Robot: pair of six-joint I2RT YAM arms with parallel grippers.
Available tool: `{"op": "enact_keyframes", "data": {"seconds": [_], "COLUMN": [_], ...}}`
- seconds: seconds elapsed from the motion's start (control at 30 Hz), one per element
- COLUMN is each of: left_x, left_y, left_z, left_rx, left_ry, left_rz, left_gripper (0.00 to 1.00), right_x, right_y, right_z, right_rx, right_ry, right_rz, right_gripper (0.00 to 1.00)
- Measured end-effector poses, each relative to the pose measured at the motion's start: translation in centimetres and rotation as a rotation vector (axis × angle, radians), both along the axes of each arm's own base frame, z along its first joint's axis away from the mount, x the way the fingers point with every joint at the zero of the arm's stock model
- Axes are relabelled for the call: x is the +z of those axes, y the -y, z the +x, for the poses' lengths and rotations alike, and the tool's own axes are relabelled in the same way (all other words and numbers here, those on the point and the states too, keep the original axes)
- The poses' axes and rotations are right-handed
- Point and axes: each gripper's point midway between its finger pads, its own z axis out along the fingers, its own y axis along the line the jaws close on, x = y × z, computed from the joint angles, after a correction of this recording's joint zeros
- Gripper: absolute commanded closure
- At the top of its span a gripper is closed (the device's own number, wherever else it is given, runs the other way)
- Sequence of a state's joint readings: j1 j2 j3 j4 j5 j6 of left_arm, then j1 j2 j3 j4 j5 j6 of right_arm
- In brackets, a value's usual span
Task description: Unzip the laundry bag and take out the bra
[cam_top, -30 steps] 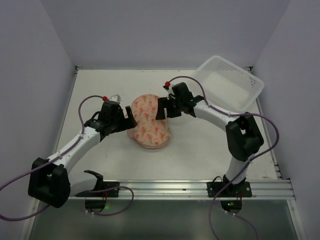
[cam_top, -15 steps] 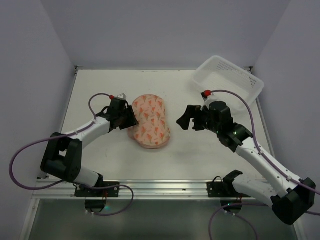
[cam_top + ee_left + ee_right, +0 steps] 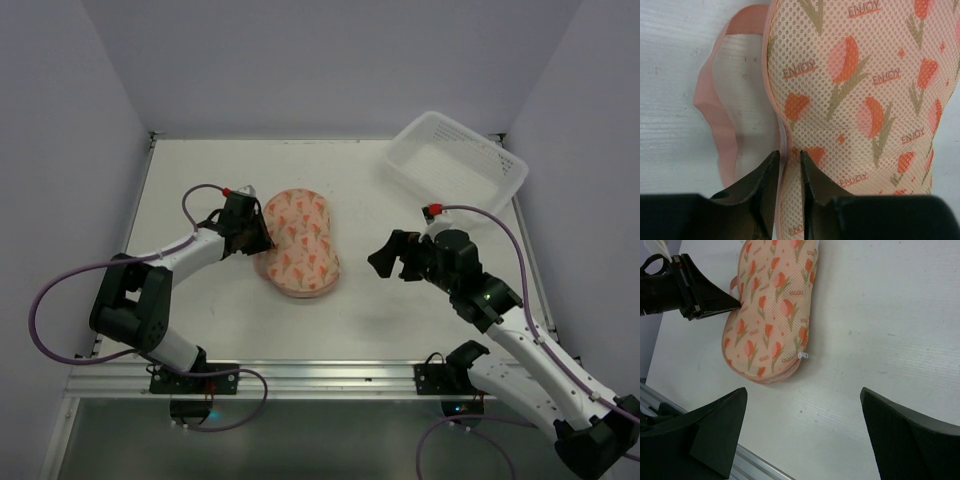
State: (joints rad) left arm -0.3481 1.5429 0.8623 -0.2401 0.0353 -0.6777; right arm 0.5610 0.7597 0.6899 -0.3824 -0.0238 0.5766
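The laundry bag [image 3: 300, 245] lies zipped flat mid-table, peach mesh with orange tulips [image 3: 860, 100] [image 3: 772, 310]. Its pink loop [image 3: 710, 100] spreads on the table to its left. A small white zipper pull [image 3: 802, 355] sits at the near right rim. My left gripper [image 3: 262, 240] [image 3: 788, 160] is at the bag's left edge, jaws nearly together with the pink rim between them. My right gripper [image 3: 385, 258] [image 3: 802, 390] hovers open right of the bag, holding nothing. The bra is hidden.
A white slotted basket [image 3: 455, 165] stands at the back right corner. A metal rail [image 3: 350, 375] runs along the table's near edge. Walls close in on the left, back and right.
The left jaws have narrowed onto the bag's left rim. The right arm has drawn away from the bag, rightward and nearer, with its jaws spread wide.
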Motion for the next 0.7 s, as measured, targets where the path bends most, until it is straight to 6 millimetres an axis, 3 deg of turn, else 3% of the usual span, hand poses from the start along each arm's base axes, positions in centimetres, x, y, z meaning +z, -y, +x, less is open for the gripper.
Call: {"op": "enact_keyframes", "data": {"seconds": [0.23,0.47,0.57,0.7], "left_x": [0.0,0.0,1.7,6.5], "left_y": [-0.1,-0.4,-0.3,0.8], "left_z": [0.0,-0.3,0.0,1.8], "left_rx": [0.001,0.000,0.002,-0.001], "left_ry": [0.002,-0.014,0.008,0.108], "left_rz": [0.008,0.020,0.014,-0.036], "left_gripper": [0.99,1.00,1.00,1.00], "right_x": [-0.6,-0.7,-0.5,0.3], "right_y": [0.1,0.1,0.1,0.7], "right_z": [0.1,0.1,0.0,-0.1], "right_rx": [-0.009,-0.009,-0.009,-0.032], "right_ry": [-0.016,-0.018,-0.013,0.011], "right_rz": [-0.006,-0.008,-0.005,-0.006], "right_gripper": [0.04,0.04,0.04,0.04]}}
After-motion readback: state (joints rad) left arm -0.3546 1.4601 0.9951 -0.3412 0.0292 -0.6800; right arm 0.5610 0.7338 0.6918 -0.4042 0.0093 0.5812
